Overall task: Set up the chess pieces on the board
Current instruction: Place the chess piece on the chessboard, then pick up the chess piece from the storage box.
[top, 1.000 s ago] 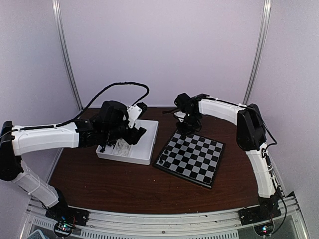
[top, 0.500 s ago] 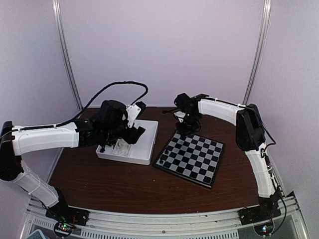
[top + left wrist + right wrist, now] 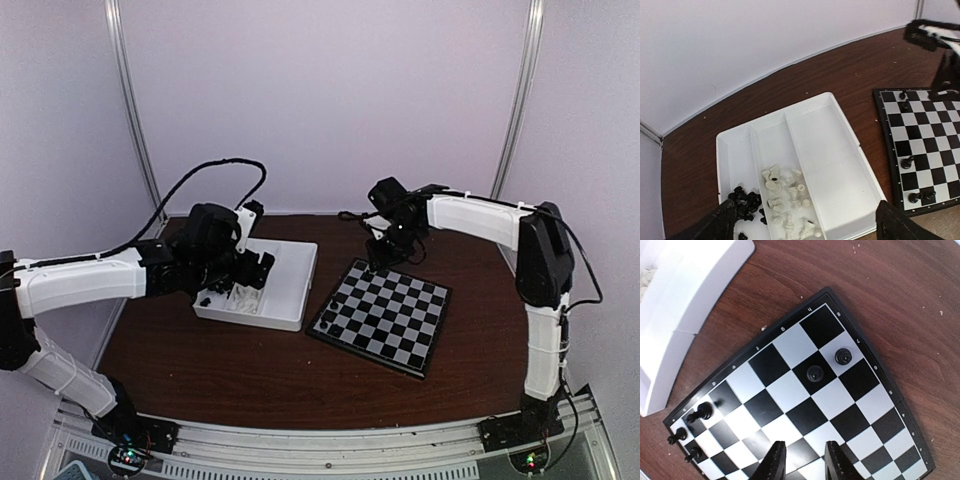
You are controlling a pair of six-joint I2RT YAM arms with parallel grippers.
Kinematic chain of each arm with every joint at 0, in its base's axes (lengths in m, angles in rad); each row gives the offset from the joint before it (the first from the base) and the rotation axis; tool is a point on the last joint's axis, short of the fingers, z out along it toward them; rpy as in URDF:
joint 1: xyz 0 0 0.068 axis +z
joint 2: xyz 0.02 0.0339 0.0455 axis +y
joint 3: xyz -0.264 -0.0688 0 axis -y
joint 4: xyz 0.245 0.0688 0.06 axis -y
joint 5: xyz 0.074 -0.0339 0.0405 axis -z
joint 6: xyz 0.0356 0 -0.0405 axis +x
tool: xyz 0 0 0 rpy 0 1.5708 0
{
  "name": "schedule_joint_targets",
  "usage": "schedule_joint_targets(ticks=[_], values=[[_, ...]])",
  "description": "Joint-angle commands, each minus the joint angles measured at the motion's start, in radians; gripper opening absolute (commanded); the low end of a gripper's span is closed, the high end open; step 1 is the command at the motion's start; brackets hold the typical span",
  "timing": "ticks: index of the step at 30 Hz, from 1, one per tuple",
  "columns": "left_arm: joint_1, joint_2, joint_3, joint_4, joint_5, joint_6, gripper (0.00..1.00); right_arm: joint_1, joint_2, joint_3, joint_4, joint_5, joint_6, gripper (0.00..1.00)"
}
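Pale lilac walls close in a dark brown table (image 3: 250,380). On it a white tray (image 3: 840,165) lies just left of the board (image 3: 400,330). Black chess pieces (image 3: 742,200) are heaped in the tray's left compartment and white chess pieces (image 3: 785,195) in the middle one. Five more black ones (image 3: 815,373) stand on the board near its tray-side edge. The left claw (image 3: 805,212) hangs above the tray, spread wide, grasping nothing. The right claw (image 3: 804,447) hovers over the board, slightly parted, grasping nothing.

A lab robot booth: plain white walls (image 3: 320,100), aluminium posts (image 3: 133,100).
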Motion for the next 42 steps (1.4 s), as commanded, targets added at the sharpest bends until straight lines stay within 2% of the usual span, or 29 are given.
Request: schedule_joint_targets(ticks=[1,4,8,12,16,19,23,32,36,42], values=[[0.080,-0.003,0.006,-0.095,-0.007,-0.183,0.98,0.009,-0.181,-0.167,0.209,-0.044,0.004,0.29],[0.147,0.053,0.092,-0.238,0.037,-0.294,0.90,0.009,-0.263,-0.272,0.319,-0.077,0.029,0.30],[0.217,0.142,0.194,-0.368,0.114,-0.343,0.78,0.009,-0.329,-0.355,0.431,-0.147,0.054,0.30],[0.292,0.200,0.219,-0.387,0.223,-0.375,0.63,0.010,-0.365,-0.412,0.502,-0.186,0.069,0.30],[0.333,0.264,0.244,-0.414,0.246,-0.343,0.45,0.009,-0.377,-0.438,0.516,-0.199,0.073,0.30],[0.376,0.324,0.287,-0.445,0.278,-0.333,0.37,0.009,-0.379,-0.453,0.525,-0.208,0.075,0.30],[0.427,0.399,0.344,-0.459,0.342,-0.312,0.36,0.010,-0.381,-0.455,0.520,-0.220,0.082,0.30],[0.447,0.548,0.493,-0.543,0.268,-0.200,0.34,0.010,-0.376,-0.464,0.527,-0.227,0.095,0.30],[0.466,0.614,0.558,-0.582,0.287,-0.198,0.27,0.010,-0.363,-0.451,0.518,-0.227,0.097,0.30],[0.493,0.671,0.599,-0.589,0.285,-0.224,0.28,0.009,-0.353,-0.438,0.515,-0.225,0.090,0.30]])
